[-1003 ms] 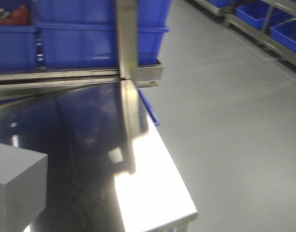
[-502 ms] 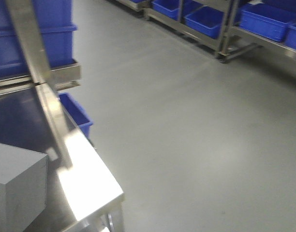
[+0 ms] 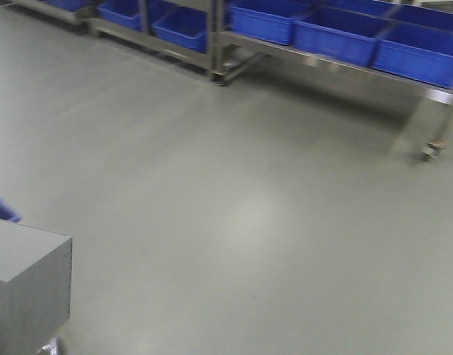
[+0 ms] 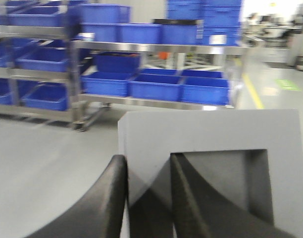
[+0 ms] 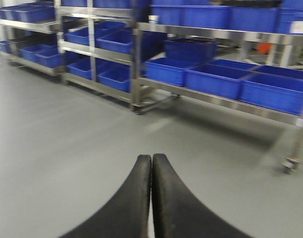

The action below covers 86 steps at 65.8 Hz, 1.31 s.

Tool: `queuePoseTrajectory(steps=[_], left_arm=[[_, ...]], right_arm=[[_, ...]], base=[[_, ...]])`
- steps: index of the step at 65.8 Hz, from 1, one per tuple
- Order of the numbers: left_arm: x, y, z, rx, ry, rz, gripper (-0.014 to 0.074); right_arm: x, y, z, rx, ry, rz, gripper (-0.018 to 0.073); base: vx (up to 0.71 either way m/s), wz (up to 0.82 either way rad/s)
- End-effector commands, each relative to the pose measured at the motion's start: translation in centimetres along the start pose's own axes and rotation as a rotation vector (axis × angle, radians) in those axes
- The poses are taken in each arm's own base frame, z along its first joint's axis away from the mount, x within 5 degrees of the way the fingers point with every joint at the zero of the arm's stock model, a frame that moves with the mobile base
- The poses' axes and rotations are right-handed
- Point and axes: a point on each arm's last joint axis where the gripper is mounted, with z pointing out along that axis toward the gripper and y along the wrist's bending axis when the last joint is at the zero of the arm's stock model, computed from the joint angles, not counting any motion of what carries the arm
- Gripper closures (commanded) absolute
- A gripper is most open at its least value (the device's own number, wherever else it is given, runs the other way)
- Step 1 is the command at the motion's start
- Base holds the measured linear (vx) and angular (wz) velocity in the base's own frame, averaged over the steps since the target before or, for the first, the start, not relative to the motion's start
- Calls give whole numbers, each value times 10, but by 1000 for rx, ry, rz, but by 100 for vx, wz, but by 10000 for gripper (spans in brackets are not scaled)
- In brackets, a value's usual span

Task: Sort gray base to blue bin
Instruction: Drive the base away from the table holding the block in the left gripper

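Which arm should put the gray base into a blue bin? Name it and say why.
Left. The left claw is clamped on one wall of the gray base, with one finger inside its recess, so it already carries the block. The right claw is shut and empty.

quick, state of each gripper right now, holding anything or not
Left gripper: closed on the gray base, pinching the wall beside its recess.
Right gripper: closed, fingers pressed together, holding nothing.
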Motion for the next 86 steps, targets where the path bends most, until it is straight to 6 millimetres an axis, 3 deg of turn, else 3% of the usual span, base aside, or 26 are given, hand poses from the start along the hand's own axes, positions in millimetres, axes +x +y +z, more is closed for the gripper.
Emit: queuePoseTrajectory(steps=[1, 43, 86], left_arm=[[-19, -2, -2, 22, -125, -10, 602], [-19, -2, -2, 23, -127, -10, 602], [-19, -2, -2, 23, -127, -10, 602]], right_arm=[[-3, 0, 0, 7, -75, -17, 568], [-3, 0, 0, 7, -75, -17, 568], [-3, 0, 0, 7, -75, -17, 568]], base=[[0, -77], [6, -76], [22, -20]])
